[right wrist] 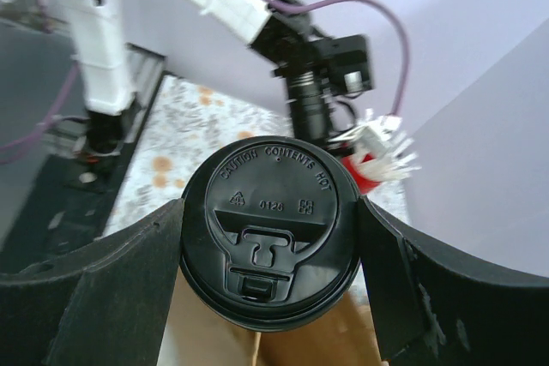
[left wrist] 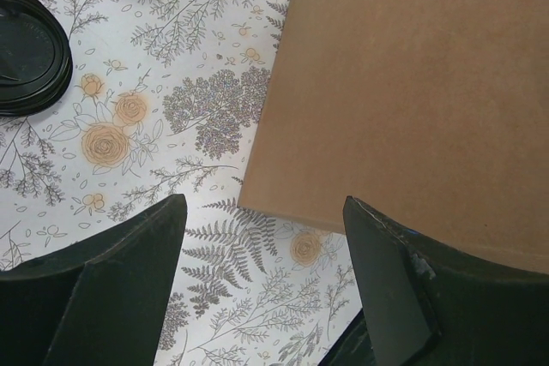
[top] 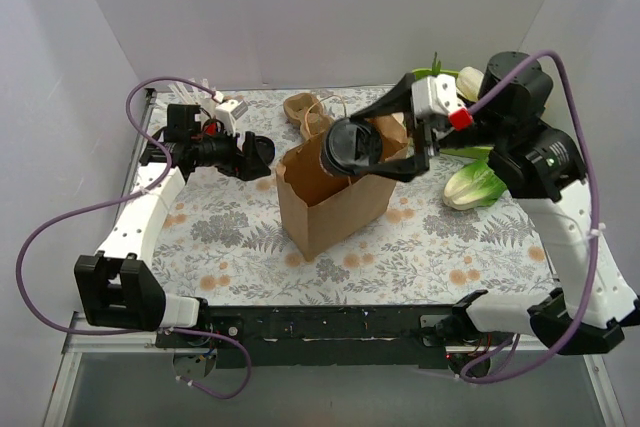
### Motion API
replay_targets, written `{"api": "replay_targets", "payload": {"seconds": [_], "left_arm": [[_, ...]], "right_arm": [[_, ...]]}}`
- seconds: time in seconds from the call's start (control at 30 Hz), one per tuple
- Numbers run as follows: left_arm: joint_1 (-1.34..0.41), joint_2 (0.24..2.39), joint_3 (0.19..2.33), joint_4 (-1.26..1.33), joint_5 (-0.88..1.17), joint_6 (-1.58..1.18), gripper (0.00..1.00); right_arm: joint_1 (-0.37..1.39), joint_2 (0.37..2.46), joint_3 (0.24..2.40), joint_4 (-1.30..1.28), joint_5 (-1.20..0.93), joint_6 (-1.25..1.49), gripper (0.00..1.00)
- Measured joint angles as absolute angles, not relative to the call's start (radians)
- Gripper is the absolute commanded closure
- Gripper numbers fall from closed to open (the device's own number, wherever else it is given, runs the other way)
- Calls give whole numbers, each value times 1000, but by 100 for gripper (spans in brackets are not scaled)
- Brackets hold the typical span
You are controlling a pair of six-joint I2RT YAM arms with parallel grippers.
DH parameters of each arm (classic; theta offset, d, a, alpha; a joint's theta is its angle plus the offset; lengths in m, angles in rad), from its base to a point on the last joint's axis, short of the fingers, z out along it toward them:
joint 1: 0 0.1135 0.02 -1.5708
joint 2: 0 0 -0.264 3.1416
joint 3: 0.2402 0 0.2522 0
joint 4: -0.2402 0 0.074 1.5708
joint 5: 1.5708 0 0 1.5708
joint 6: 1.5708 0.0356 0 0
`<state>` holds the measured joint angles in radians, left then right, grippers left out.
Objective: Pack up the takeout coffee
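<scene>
Top external view: right gripper [top: 372, 150] grips black-lidded takeout coffee cup [top: 350, 147] over brown paper bag [top: 335, 202]; lowering and release pending; left gripper [left wrist: 262, 212] spread, empty.

Paper bag [top: 330, 197] at the middle of the table [top: 430, 247], lidded cup [right wrist: 270, 229] above its open mouth.
The cup sits between the fingers of the right gripper [top: 360, 152], which reaches in from the bag's right. The left gripper [left wrist: 264, 289] hangs just left of the bag, nothing between its fingers. Behind the bag lies the cup carrier [top: 305, 112]. The cup of straws [right wrist: 369, 169] stands at the far left, beyond the left arm. A leafy vegetable [top: 475, 187] lies to the bag's right.
</scene>
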<state>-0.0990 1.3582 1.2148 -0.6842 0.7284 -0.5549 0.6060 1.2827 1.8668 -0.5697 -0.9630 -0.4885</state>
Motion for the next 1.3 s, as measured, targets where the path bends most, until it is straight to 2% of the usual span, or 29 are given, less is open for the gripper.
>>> {"api": "replay_targets", "payload": {"seconds": [0.23, 0.37, 0.5, 0.73, 1.3], "left_arm": [[-99, 1292, 1216, -716, 717, -535, 26], [-99, 1245, 1204, -727, 712, -535, 26], [-99, 1218, 1201, -749, 699, -535, 26], [-99, 1190, 1190, -787, 669, -531, 26], [-99, 1184, 1163, -817, 632, -525, 26]], "right_arm": [[606, 1084, 1725, -788, -1031, -537, 99], [606, 955, 1497, -858, -1042, -648, 99], [606, 892, 1242, -808, -1044, -677, 99], [606, 887, 922, -697, -1023, -782, 99], [606, 944, 631, -469, -1050, -871, 98]]}}
